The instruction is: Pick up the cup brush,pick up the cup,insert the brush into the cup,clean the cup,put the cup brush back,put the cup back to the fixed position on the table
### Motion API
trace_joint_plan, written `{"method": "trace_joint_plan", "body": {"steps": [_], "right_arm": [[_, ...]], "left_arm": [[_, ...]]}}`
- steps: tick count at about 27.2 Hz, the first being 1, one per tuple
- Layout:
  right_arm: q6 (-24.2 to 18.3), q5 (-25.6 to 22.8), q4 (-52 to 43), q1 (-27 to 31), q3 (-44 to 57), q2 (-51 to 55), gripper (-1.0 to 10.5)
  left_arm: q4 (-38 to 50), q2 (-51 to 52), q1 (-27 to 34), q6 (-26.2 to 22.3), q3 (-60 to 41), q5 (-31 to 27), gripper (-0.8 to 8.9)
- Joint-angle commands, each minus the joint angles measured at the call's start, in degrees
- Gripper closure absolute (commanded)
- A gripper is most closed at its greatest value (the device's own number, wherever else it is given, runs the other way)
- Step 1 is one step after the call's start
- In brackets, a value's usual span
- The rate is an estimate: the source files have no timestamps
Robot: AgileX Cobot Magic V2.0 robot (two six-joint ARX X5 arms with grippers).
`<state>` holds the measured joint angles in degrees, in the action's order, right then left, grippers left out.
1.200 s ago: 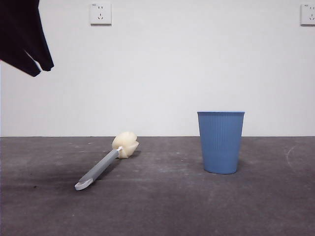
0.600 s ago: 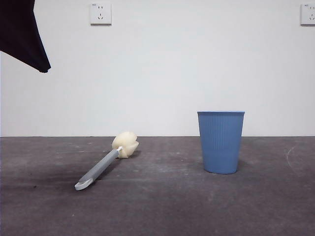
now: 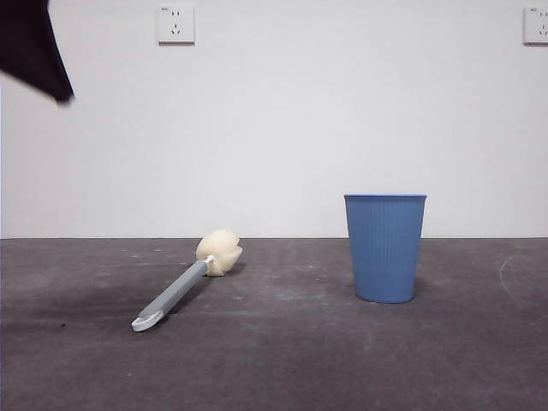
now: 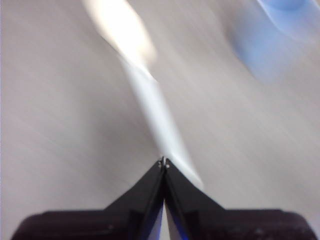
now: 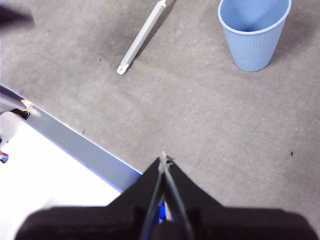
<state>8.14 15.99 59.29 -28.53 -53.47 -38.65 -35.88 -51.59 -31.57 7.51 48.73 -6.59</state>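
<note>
The cup brush lies on the table at the left, its cream sponge head toward the back and its white looped tip toward the front. The light blue cup stands upright to its right, empty. My left gripper is shut and empty, high above the brush; its view is blurred by motion. It shows as a black tip at the top left of the front view. My right gripper is shut and empty, high over the table's near edge, with the brush handle and cup beyond it.
Two wall sockets sit on the white wall behind. The table's edge and a white surface beyond it show in the right wrist view.
The black left gripper tip at the top left has moved up and to the left, further out of the front view. Brush and cup have not moved.
</note>
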Motion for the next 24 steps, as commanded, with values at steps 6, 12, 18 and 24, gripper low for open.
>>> {"method": "trace_joint_plan", "body": {"steps": [6,12,18,24], "right_arm": [[-0.13,0.15,-0.26,-0.11,0.11,0.09,9.4],[-0.13,0.17,-0.26,-0.11,0.11,0.09,9.4],[-0.13,0.15,-0.26,-0.11,0.11,0.09,9.4],[-0.13,0.15,-0.26,-0.11,0.11,0.09,9.4]], "left_arm": [[26.21,12.31,25.22,-12.24,-0.59,2.29,8.15],[32.06,23.21,31.08,-16.72,-11.96,1.73,8.15],[45.11,32.57,33.62,-12.55,-30.56,1.68,8.15],[47.32,38.51,35.47,-6.49,-42.99,-1.20,8.15]]}}
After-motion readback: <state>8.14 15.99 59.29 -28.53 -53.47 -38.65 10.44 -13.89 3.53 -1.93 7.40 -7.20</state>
